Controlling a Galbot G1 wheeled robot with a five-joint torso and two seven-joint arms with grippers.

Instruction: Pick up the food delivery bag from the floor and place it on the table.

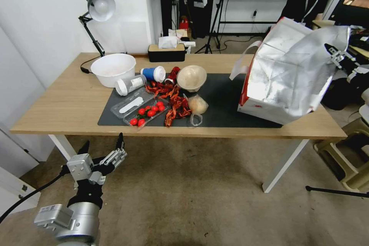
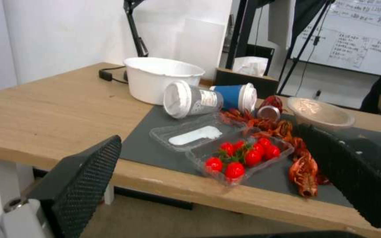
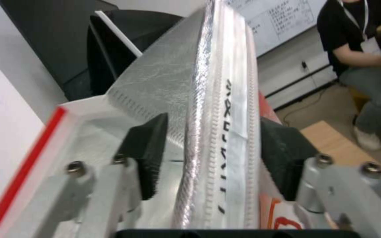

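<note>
Already off the floor (image 1: 200, 200), the food delivery bag (image 1: 286, 73) sits tilted on the right end of the bench (image 1: 57, 103), its base on the dark mat's edge. The right gripper (image 3: 215, 155) has its fingers (image 3: 148, 155) slightly parted around the foil rim, seemingly steadying it. Low and near left, the left gripper (image 1: 103, 148) waits below the bench edge, fingers spread and empty.

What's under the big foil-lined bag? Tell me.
The white, red-sided, foil-lined food delivery bag sits on the light-wood table, its base overlapping the dark grey mat. Anything beneath the base is covered. The right gripper straddles its rim, open; the left gripper waits low.
</note>
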